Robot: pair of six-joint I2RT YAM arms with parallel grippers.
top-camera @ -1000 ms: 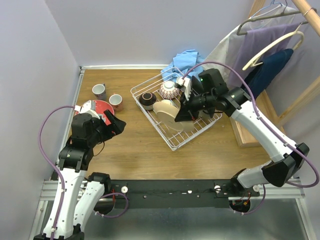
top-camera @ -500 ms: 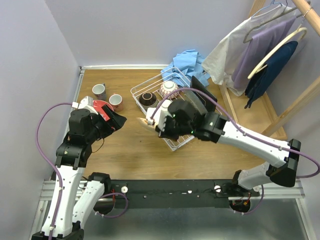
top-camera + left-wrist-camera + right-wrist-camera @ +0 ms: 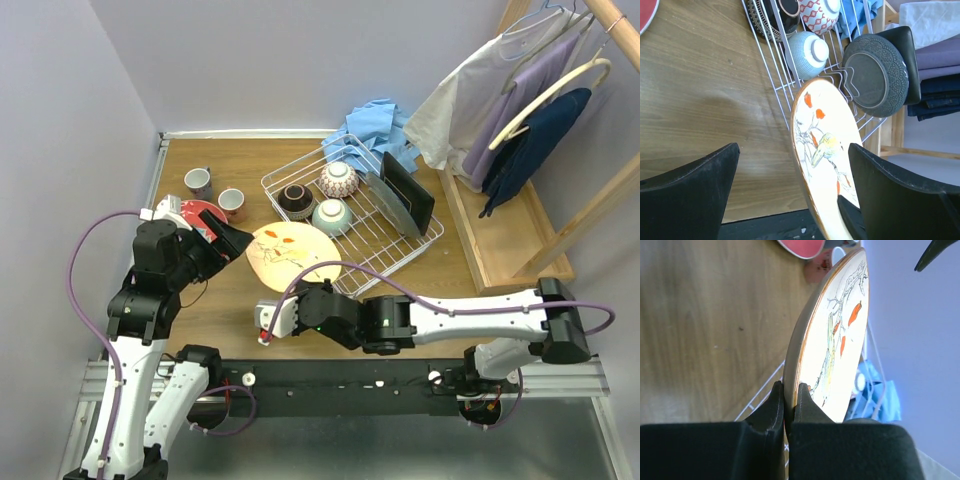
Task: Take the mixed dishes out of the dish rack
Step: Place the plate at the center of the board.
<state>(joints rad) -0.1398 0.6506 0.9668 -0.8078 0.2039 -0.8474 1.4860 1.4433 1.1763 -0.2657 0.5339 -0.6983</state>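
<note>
Pinching the near rim of a cream plate [image 3: 293, 252] painted with a bird and orange-red marks, the right gripper [image 3: 789, 390] has its two fingers [image 3: 775, 402] closed tight on the edge. The right arm stretches leftward along the table's 6 o'clock edge. The plate is held off the wooden table [image 3: 230, 300], tilted. It sits at the 8 o'clock side of the dish rack [image 3: 395, 263], with its far rim overlapping the rack's wires in the top view.

At the plate's 9 o'clock the left gripper [image 3: 228, 243] hangs with its jaws spread wide, holding nothing. It is near the plate but apart from it.

Inside the rack a dark brown bowl [image 3: 296, 200] sits toward 10 o'clock and a red-and-white patterned bowl [image 3: 338, 180] toward 12. A pale blue-green bowl [image 3: 331, 216] lies upside down near the middle. A dark grey round plate [image 3: 875, 77] stands upright between prongs at 2 o'clock, with a black square plate [image 3: 902, 47] just behind it.

On the table at 10 o'clock stand two small cups [image 3: 198, 182]. A red plate [image 3: 200, 213] lies just beside them, partly under the left arm.
</note>
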